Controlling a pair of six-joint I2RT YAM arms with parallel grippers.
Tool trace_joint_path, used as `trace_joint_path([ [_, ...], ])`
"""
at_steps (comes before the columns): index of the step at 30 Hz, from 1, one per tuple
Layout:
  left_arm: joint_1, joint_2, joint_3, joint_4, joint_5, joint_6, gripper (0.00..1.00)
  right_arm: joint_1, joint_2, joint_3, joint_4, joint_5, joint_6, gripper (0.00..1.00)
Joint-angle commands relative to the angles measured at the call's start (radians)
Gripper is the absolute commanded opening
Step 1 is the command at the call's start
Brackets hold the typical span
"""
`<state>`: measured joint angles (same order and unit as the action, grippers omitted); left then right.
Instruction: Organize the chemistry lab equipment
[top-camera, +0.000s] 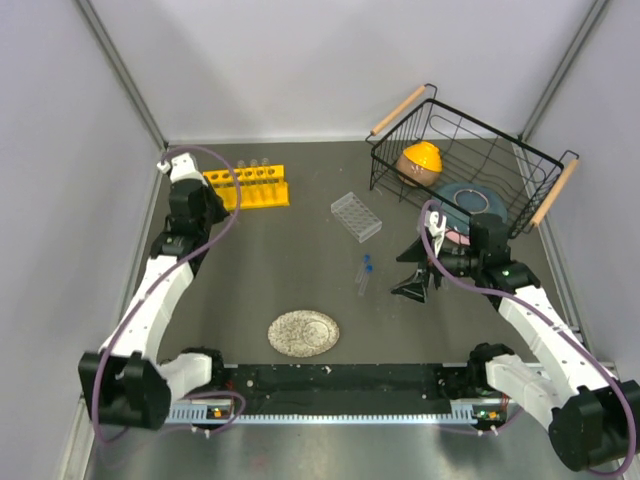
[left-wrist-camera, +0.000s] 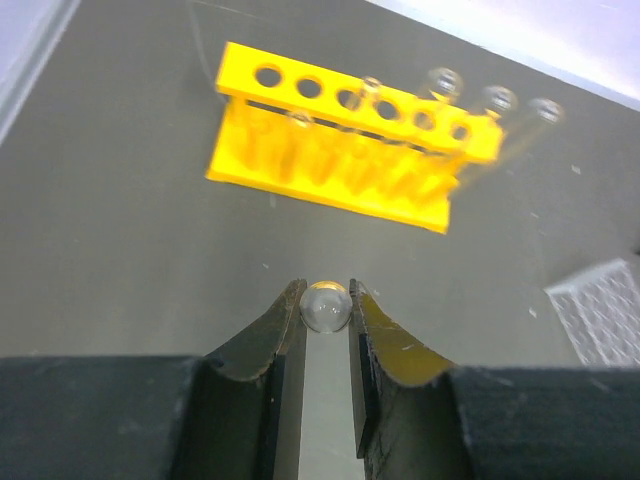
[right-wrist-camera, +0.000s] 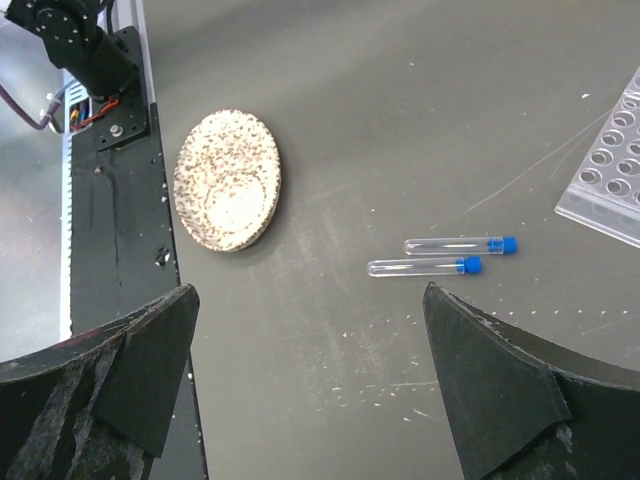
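When I look down from above, the yellow rack (top-camera: 247, 187) at the far left corner of the table (top-camera: 300, 255) holds glass tubes (top-camera: 255, 166), and the black basket (top-camera: 470, 150) at the far right holds an orange lump (top-camera: 420, 160) and a bluish dish (top-camera: 470, 198). Left wrist: my left pincer (left-wrist-camera: 326, 300) grips a clear test tube (left-wrist-camera: 326, 310). Right wrist: my right pincer (right-wrist-camera: 308, 300) gapes wide near two blue-capped vials (right-wrist-camera: 440, 257) mid-table.

Speckled plate (top-camera: 303, 333) near front edge; wire basket (top-camera: 495, 128) far right.

Yellow rack (top-camera: 250, 190) far left, tubes (top-camera: 255, 166) upright in it. Clear grid rack (top-camera: 357, 216) central; two blue-capped vials (top-camera: 364, 273) lie nearer. Speckled plate (top-camera: 303, 333) nearest.
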<state>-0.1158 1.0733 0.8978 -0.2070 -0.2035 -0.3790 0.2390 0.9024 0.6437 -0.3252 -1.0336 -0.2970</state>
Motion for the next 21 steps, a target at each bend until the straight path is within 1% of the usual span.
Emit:
trace_joint_path([
  [1, 0.07, 0.118, 0.084, 0.158, -0.086, 0.045, 0.05, -0.009, -0.022, 0.051, 0.0, 0.01, -0.044, 0.95],
  [3, 0.108, 0.183, 0.111, 0.172, -0.089, 0.046, 0.05, -0.009, -0.023, 0.053, -0.005, 0.014, -0.048, 0.95],
  [7, 0.159, 0.289, 0.222, 0.182, -0.105, 0.081, 0.04, -0.009, -0.02, 0.056, -0.012, 0.027, -0.06, 0.95],
  [14, 0.186, 0.44, 0.349, 0.181, -0.129, 0.143, 0.05, -0.009, -0.011, 0.065, -0.029, 0.035, -0.074, 0.95],
  [21, 0.189, 0.534, 0.429, 0.178, -0.096, 0.166, 0.04, -0.01, -0.002, 0.062, -0.038, 0.037, -0.085, 0.95],
])
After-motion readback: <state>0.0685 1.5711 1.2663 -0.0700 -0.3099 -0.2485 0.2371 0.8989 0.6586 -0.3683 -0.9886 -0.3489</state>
